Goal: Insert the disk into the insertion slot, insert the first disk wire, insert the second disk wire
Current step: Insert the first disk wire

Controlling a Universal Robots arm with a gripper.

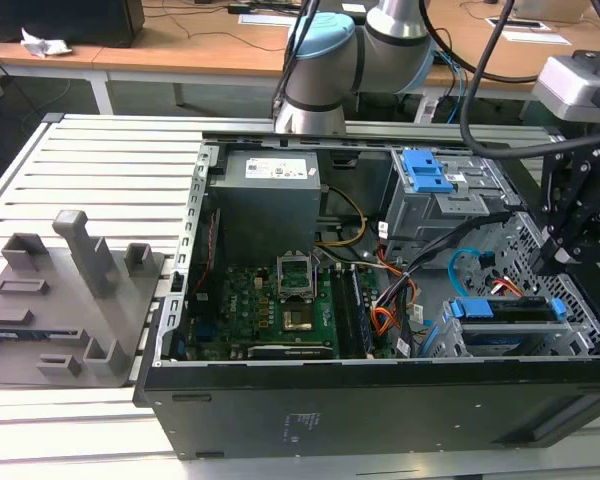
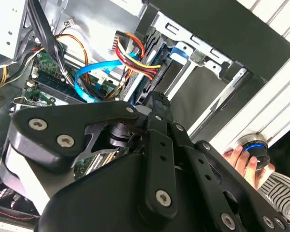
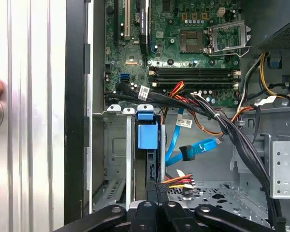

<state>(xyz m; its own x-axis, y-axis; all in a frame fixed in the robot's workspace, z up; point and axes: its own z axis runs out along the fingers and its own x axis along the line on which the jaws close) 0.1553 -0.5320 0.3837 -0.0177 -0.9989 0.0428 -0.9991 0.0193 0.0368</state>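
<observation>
The disk (image 1: 510,310), in its blue carrier, sits pushed into the insertion slot (image 1: 448,342) at the case's corner on the exterior view's right. In the first wrist view the disk (image 3: 147,136) shows edge-on inside the grey cage (image 3: 113,145). My gripper (image 3: 157,191) hangs right over the disk's rear edge, shut near the plug of a red, yellow and black wire bundle (image 3: 180,180); this bundle (image 2: 130,50) runs down to the disk. The second disk wire (image 3: 195,146), flat and light blue, curls loose beside it (image 1: 458,262).
A taller grey bay with a blue latch (image 1: 425,175) stands behind the cage. The motherboard (image 1: 270,300) fills the case's middle. Thick black cables (image 3: 232,130) cross close to the gripper. A person's hand (image 2: 244,162) rests on a button outside the case. A grey fixture (image 1: 70,290) lies on the exterior view's left.
</observation>
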